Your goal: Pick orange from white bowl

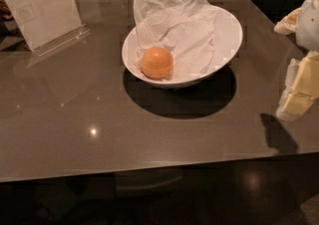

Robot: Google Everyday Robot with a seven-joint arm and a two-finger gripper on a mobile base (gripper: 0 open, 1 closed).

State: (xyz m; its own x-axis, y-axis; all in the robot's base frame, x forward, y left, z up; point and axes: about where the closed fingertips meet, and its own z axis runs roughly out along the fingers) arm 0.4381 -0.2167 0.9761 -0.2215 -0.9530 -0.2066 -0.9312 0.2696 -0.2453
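The orange [156, 62] lies in the white bowl [228, 35] on crumpled white paper [174, 25], towards the bowl's front left side. The bowl stands tilted on the dark table [75, 119], near its middle. My gripper [281, 69] is at the right edge of the view, to the right of the bowl and apart from it. It is open and empty, with one cream finger [287, 22] higher up and the other finger [298, 89] lower down. The gripper's shadow falls on the table below it.
A clear acrylic sign stand [42, 10] with a paper sheet stands at the table's back left corner. The table's front edge [149, 169] runs across the lower part of the view, with dark floor below it.
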